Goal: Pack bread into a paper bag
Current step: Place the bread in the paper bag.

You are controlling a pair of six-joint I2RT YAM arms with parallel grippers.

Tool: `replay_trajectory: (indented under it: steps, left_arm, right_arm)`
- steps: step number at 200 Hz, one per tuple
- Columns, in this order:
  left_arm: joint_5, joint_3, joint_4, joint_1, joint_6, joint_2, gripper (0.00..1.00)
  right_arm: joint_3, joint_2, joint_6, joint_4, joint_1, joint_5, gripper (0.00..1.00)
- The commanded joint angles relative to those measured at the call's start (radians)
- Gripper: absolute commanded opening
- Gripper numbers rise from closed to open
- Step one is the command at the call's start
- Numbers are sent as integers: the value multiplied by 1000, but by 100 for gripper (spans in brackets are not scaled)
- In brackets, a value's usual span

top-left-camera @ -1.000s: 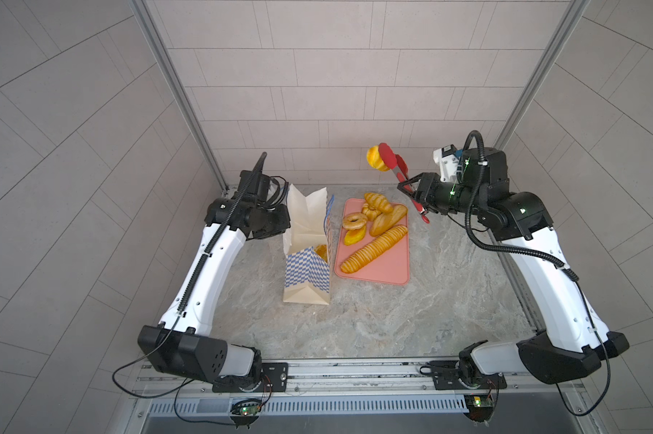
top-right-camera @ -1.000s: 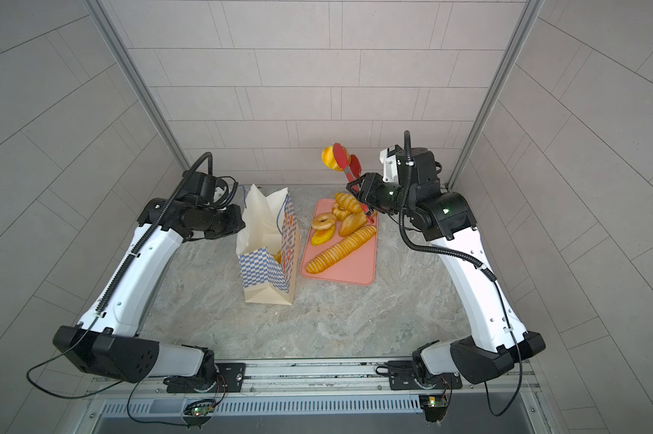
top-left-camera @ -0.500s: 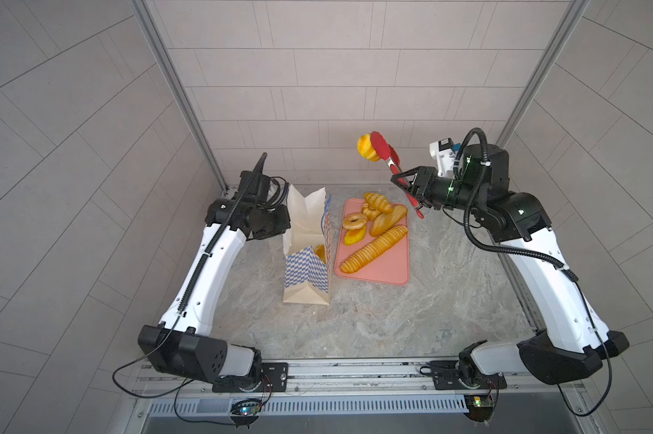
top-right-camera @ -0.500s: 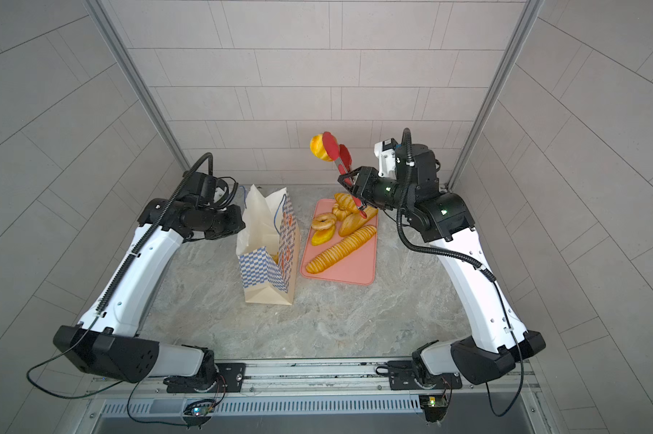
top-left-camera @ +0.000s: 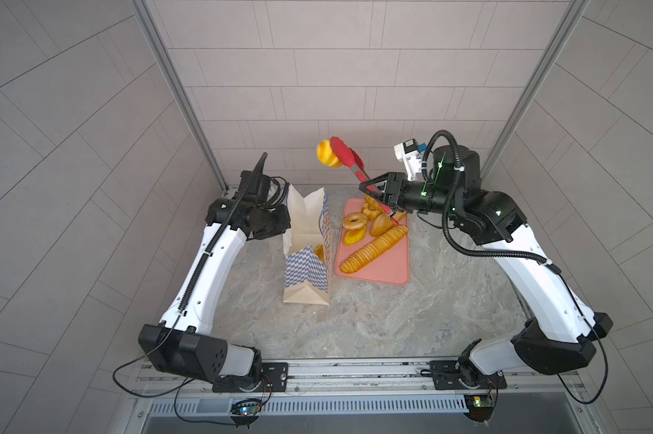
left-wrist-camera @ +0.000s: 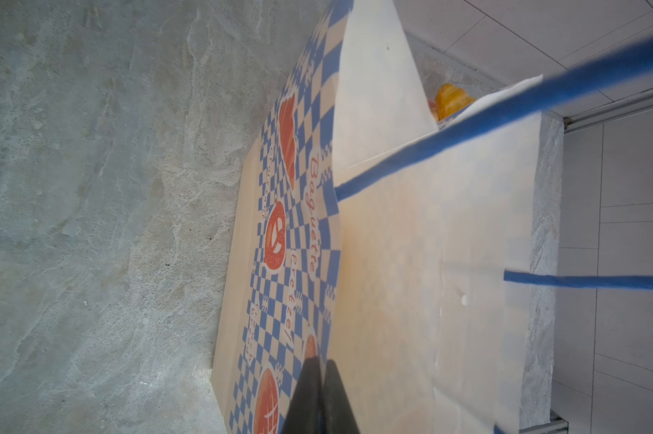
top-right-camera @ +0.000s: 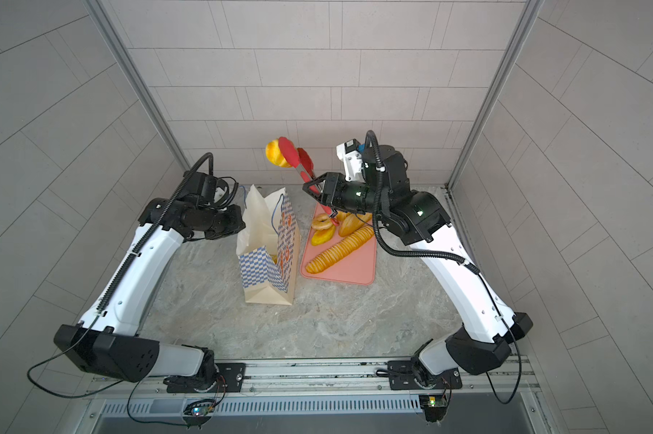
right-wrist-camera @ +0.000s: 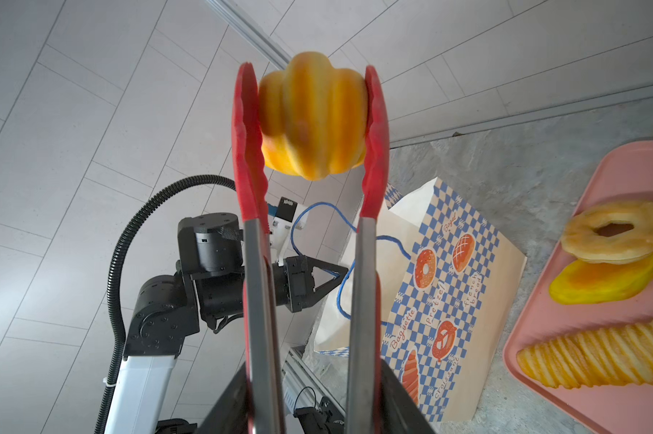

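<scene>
The paper bag (top-left-camera: 306,259) (top-right-camera: 266,270) (right-wrist-camera: 441,300) stands upright and open on the table. My left gripper (top-left-camera: 285,225) (left-wrist-camera: 319,370) is shut on the rim of its left wall (left-wrist-camera: 411,263). A piece of bread (top-left-camera: 319,251) shows inside the bag. My right gripper (top-left-camera: 377,188) (top-right-camera: 317,186) (right-wrist-camera: 313,394) is shut on the red tongs (top-left-camera: 349,159) (top-right-camera: 298,161) (right-wrist-camera: 371,150). The tongs pinch a ridged bun (top-left-camera: 326,154) (top-right-camera: 276,152) (right-wrist-camera: 313,120) high in the air, above the bag's mouth in both top views.
A pink tray (top-left-camera: 388,266) (top-right-camera: 356,268) (right-wrist-camera: 618,413) lies right of the bag. On it are a long baguette (top-left-camera: 373,250) (right-wrist-camera: 599,357), a ring doughnut (top-left-camera: 354,221) (right-wrist-camera: 588,240) and several smaller pastries. Tiled walls close in the back and sides.
My right arm has carried the tongs and the bun leftward, from over the tray's far end toward the bag. The left arm and the bag have not moved.
</scene>
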Motion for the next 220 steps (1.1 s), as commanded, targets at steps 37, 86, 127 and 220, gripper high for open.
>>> replay_trajectory:
  steps: [37,86,127,220]
  left_arm:
    - [20,65,15,-1,-20,25,0]
    - [48,97,14,-2,-30,42,0]
    - [54,102,16,-1,-36,42,0]
    - [62,102,16,-3,-35,36,0]
  right_arm:
    - [16,4,-44,-30,51,64,46]
    - [15,10,-69,-92,63,69,46]
    - [15,21,-100,-159,78,75,46]
    - [24,65,-165,-283,112,78,46]
